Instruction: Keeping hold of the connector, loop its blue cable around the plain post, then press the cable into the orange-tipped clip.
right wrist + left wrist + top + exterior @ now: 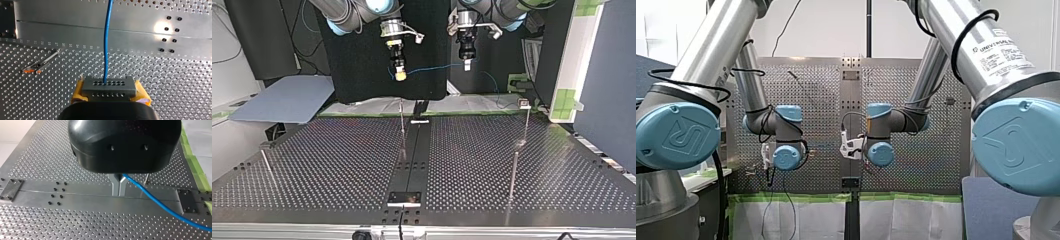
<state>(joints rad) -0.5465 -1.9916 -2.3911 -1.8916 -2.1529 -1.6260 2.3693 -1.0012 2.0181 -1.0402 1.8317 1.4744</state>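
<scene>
Connector (109, 86) clamped in right gripper (110, 93); left gripper (119, 193) pinched on blue cable (155, 200); contact hidden behind fingers (115, 186).

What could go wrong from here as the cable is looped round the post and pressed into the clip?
1. My left hand pinches the cable near the base of its fingers, but it may still slip out when the loop is pulled.
2. The span of cable between the two hands looks short; moving them apart could tug it from the connector in my right hand.
3. The post is thin and tall; a hand coming down might knock it.
</scene>
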